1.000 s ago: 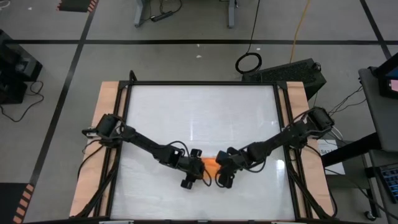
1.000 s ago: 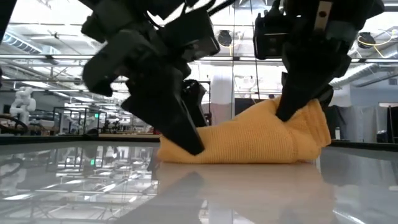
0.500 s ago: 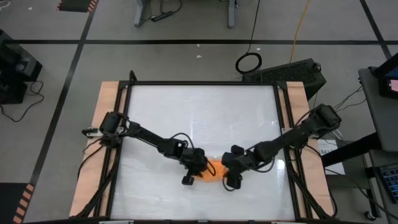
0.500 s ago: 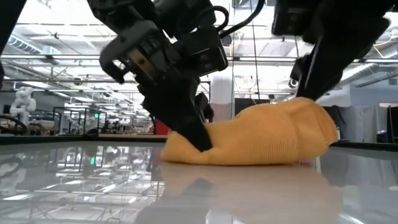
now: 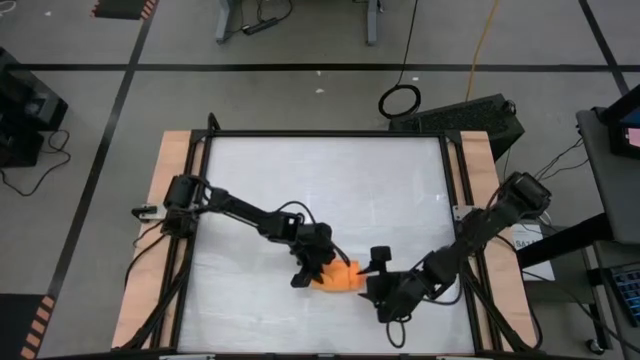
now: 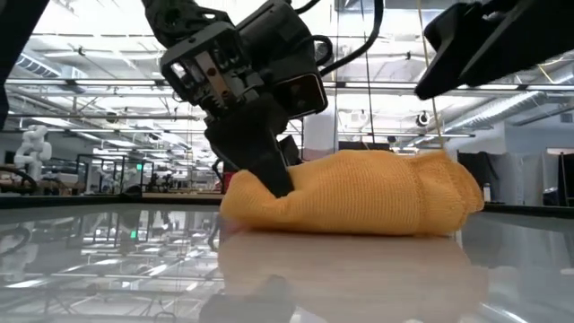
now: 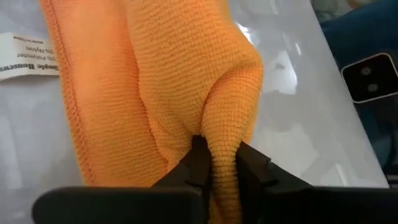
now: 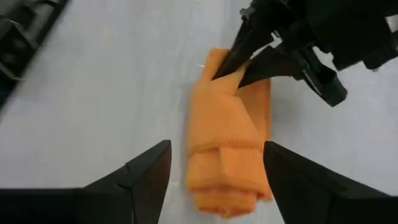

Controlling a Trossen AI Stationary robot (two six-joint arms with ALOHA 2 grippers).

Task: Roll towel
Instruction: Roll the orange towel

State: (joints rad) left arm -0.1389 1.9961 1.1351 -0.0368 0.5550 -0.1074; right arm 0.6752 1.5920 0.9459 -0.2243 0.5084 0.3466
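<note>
My right pincer [image 8: 211,180] has let go and backed off toward five o'clock, gaping; my left pincer [image 7: 219,163] is pinching the towel [image 5: 338,277] on the desk [image 5: 320,180].

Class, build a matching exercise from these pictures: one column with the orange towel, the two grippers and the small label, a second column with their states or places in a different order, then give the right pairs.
Column A
1. small bright orange fabric towel
2. left gripper
3. right gripper
4. white printed label

Column B
a. fingers spread, off the cloth
b. bunched on the white table
c. pinching a raised fold
d. flat at the cloth's hemmed edge

Pairs: 1-b, 2-c, 3-a, 4-d
</note>
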